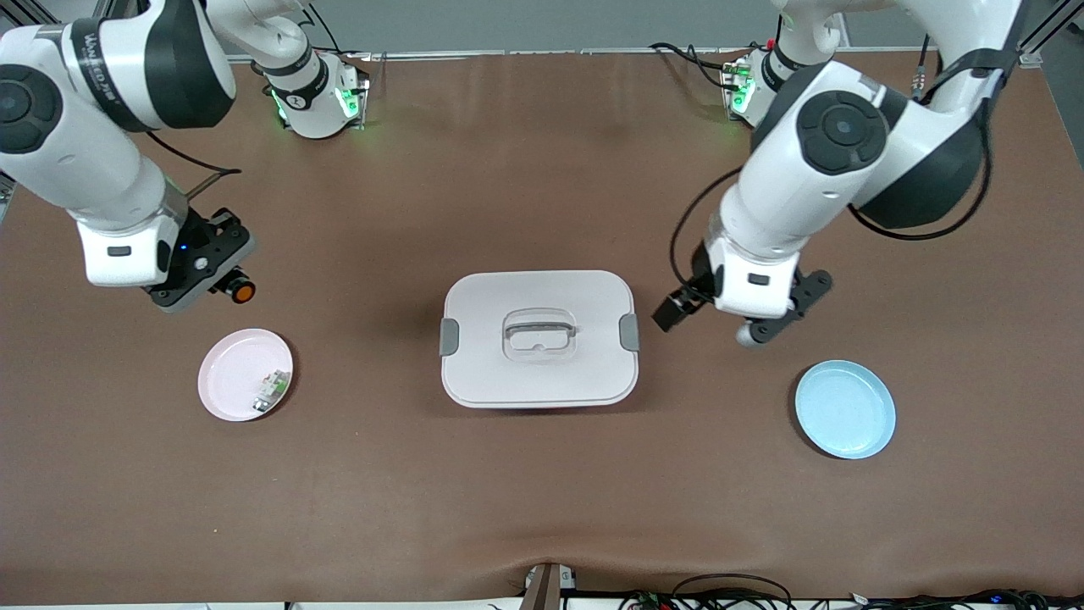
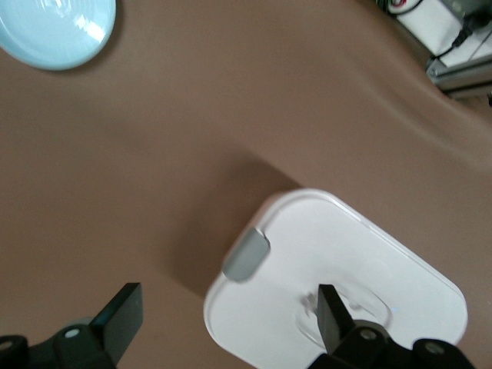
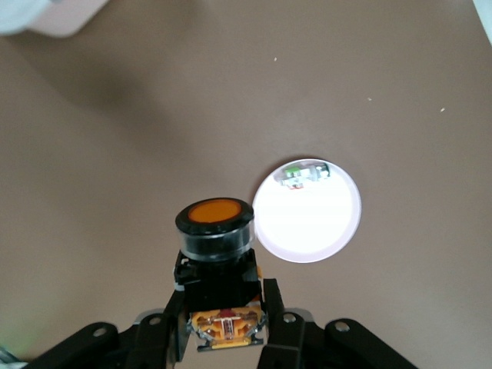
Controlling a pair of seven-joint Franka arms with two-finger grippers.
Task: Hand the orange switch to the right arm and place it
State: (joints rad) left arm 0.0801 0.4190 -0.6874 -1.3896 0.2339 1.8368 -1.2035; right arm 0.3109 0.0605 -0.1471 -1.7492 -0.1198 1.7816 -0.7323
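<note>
The small black cylindrical orange switch (image 3: 214, 244) is clamped by the right gripper (image 3: 219, 307) above the pink plate (image 1: 227, 373); the left gripper (image 2: 223, 315), spread wide and empty, is held beside the white lidded box (image 1: 539, 338).

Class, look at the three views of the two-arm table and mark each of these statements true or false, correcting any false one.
1. The right hand is shut on the orange switch. True.
2. The orange switch lies on the blue plate. False: the blue plate holds nothing; the switch is held in the air near the pink plate.
3. The pink plate holds a small white-and-green part. True.
4. The left hand grips the white box's handle. False: it is open, holds nothing and hangs beside the white box.
5. The white box has its lid off. False: the lid is on, with grey clips at both ends.
</note>
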